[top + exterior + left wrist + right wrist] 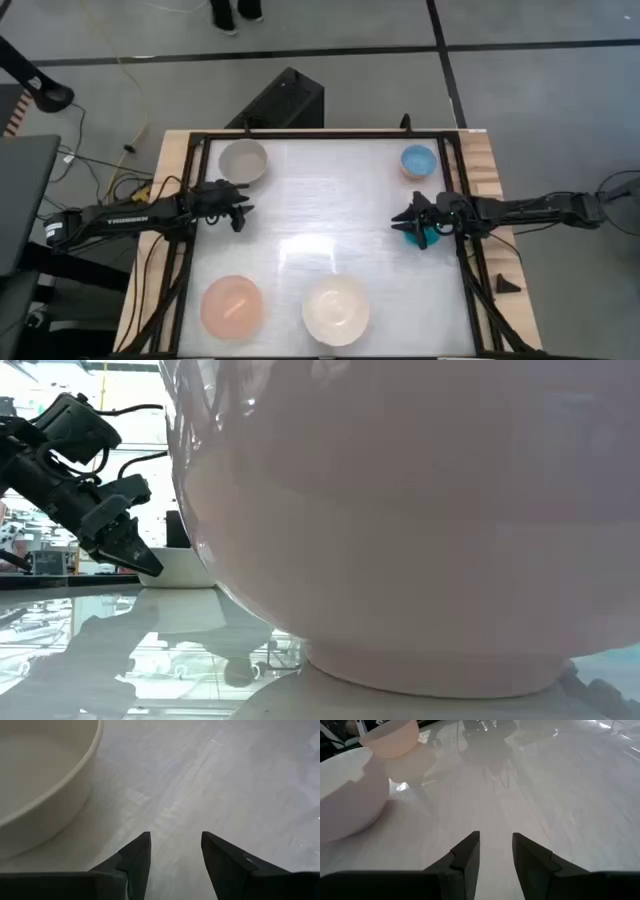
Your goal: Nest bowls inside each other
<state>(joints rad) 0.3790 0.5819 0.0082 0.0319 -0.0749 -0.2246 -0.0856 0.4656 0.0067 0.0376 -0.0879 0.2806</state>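
Five bowls rest on their bases on the glossy white table. The beige-grey bowl [243, 160] is far left, the light blue bowl [418, 159] far right, the salmon-pink bowl [232, 305] near left, and the cream-white bowl [336, 309] near the middle. The teal bowl [418, 238] shows only partly, under my right gripper. My left gripper [245, 212] stands open just on the near side of the beige-grey bowl [40, 785], with nothing between its fingers [137, 857]. My right gripper [398, 220] hovers open by the teal bowl, and its wrist view [495, 852] shows only bare table between its fingers.
A black frame [190, 200] runs around the table top, with wooden edges outside it. The middle of the table [320, 220] is free. In the low view the cream-white bowl [420, 510] fills most of the picture, and my left gripper [140, 555] shows to its left.
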